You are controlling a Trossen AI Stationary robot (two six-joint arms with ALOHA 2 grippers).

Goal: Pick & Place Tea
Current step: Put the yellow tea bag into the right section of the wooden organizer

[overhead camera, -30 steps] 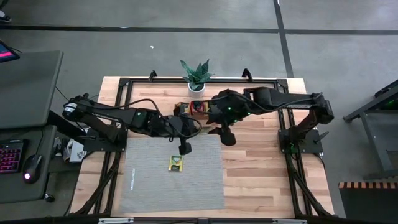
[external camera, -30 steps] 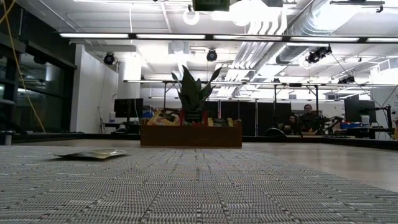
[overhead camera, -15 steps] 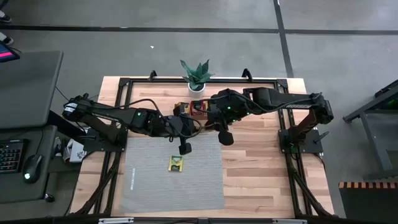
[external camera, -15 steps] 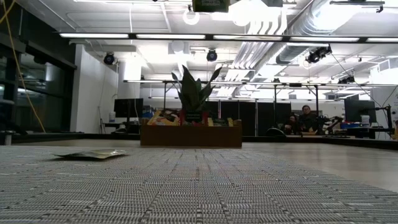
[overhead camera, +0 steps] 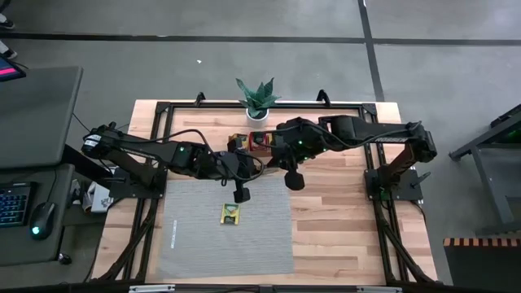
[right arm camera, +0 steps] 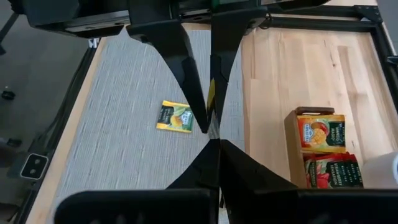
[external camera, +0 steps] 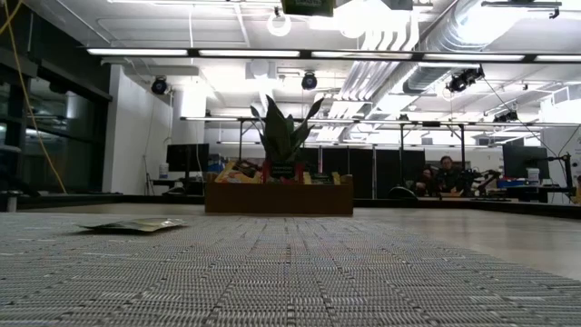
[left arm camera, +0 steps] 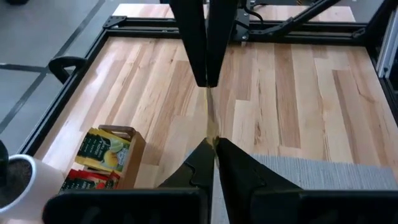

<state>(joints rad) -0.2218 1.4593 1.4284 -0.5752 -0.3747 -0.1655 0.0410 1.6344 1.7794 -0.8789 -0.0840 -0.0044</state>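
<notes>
From above, the left arm point(overhead camera: 163, 155) is seen stretched from the left and the right arm point(overhead camera: 358, 130) bent in from the right. They are brought together above the far edge of the grey mat point(overhead camera: 195, 236), just in front of the wooden tray point(overhead camera: 256, 142). One loose sachet point(overhead camera: 231, 214) is seen lying flat on the mat.

At table height, that sachet, the tray and a plant point(external camera: 283, 136) behind it are shown.

In the left wrist view, the left gripper point(left arm camera: 212, 144) is closed on a thin yellow edge-on sachet point(left arm camera: 210, 115), which is also pinched by the right gripper point(left arm camera: 207, 81).

In the right wrist view, the same double grip is shown, and more sachets point(right arm camera: 320, 134) are seen stacked in the tray.
</notes>
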